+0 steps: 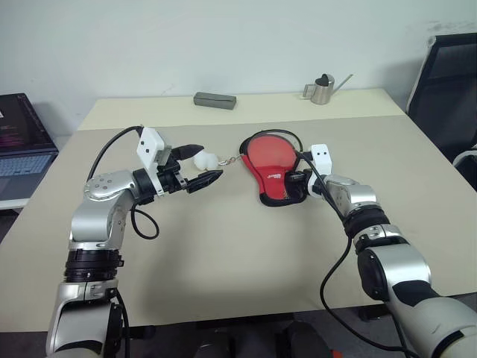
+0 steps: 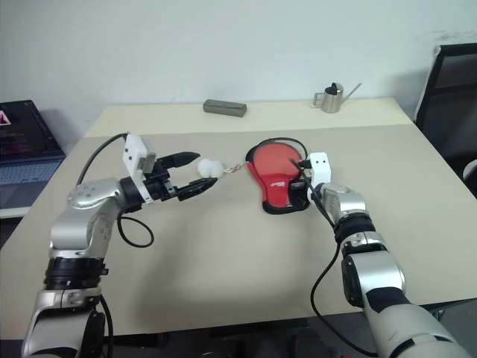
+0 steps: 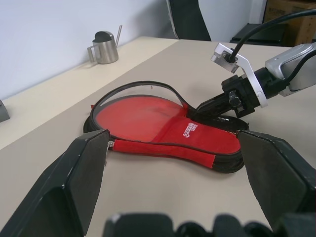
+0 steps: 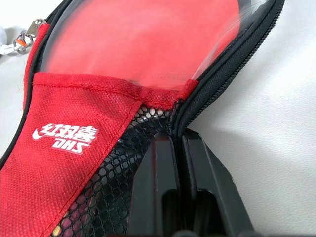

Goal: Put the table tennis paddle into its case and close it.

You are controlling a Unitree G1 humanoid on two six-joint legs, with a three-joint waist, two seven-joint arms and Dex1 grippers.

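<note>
The red case [image 1: 279, 181] with a white logo lies flat on the table, its round end unzipped. The table tennis paddle's red face [image 1: 268, 155] shows inside it; the handle is hidden under the fabric and mesh. My right gripper [image 1: 297, 177] is shut on the case's black zipper edge [image 4: 224, 61] at the handle end, fingers [image 4: 160, 163] pressed together. My left gripper [image 1: 209, 164] stands open to the left of the case, level with the table. The white pom-pom [image 1: 206, 159] lies near its fingertips, ungripped, and joins the zipper pull [image 3: 111, 144] by a short chain.
A small metal watering can [image 1: 322, 89] and a grey oblong block [image 1: 215, 100] stand at the table's far edge. A laptop [image 1: 19, 145] sits off the table's left side, and a black chair [image 1: 451, 82] stands at the far right.
</note>
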